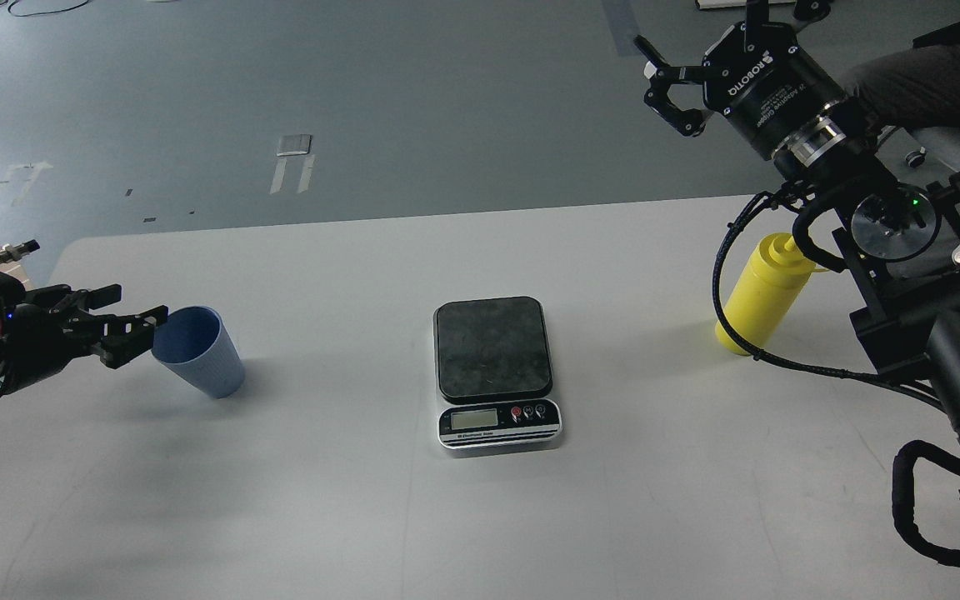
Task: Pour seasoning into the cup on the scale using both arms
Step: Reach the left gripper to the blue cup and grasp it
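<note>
Right gripper (670, 82) up high at the far right, beyond the table's back edge, fingers spread wide and grasping nothing, its "ROBOTIQ" lettering upside down to us. Its bulky arm (938, 333) fills the right side and runs out of view at the right and bottom edges. White table (363, 517) spreads across the view, its near edge cut off. That arm and a looping cable cross in front of the yellow seasoning bottle (762, 296), hiding its nozzle tip; the bottle stands near the right edge of the table, well apart from the scale (492, 348) at centre, platform bare. Left gripper (126, 321) reaches in low from the left, fingers parted just left of the blue cup (205, 354), which stands upright; they do not pinch it.
</note>
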Robot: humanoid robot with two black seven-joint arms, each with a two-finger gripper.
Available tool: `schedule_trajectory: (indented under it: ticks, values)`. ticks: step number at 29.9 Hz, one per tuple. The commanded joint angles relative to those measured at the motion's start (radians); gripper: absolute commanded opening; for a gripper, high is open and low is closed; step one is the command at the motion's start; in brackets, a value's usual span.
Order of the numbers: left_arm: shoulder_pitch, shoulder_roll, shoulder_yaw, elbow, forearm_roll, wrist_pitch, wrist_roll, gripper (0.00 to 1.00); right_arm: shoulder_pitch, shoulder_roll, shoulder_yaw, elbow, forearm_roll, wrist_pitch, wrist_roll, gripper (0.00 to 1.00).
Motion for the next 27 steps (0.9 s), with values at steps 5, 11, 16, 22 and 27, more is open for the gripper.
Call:
schedule_trajectory:
  ticks: [5,11,16,22,27]
  values:
    - [0.002,0.000,0.012,-0.001,-0.013,-0.005,0.000,0.68,0.000,-0.001,0.000,0.000,0.000,0.000,0.000,1.00]
    - [0.002,-0.025,0.029,0.000,-0.015,-0.005,0.000,0.62,0.000,-0.001,0.000,0.000,-0.001,0.000,0.000,1.00]
    - [0.002,-0.032,0.044,0.000,-0.016,-0.005,0.000,0.43,0.000,-0.003,0.000,0.000,-0.001,0.000,0.000,1.00]
    - [-0.014,-0.034,0.076,-0.001,-0.024,-0.080,0.000,0.00,0.000,-0.006,0.002,-0.002,-0.001,0.000,0.000,1.00]
    - [-0.087,-0.038,0.064,-0.003,-0.173,-0.187,0.000,0.00,0.000,-0.004,0.005,-0.002,-0.001,0.000,0.000,1.00]
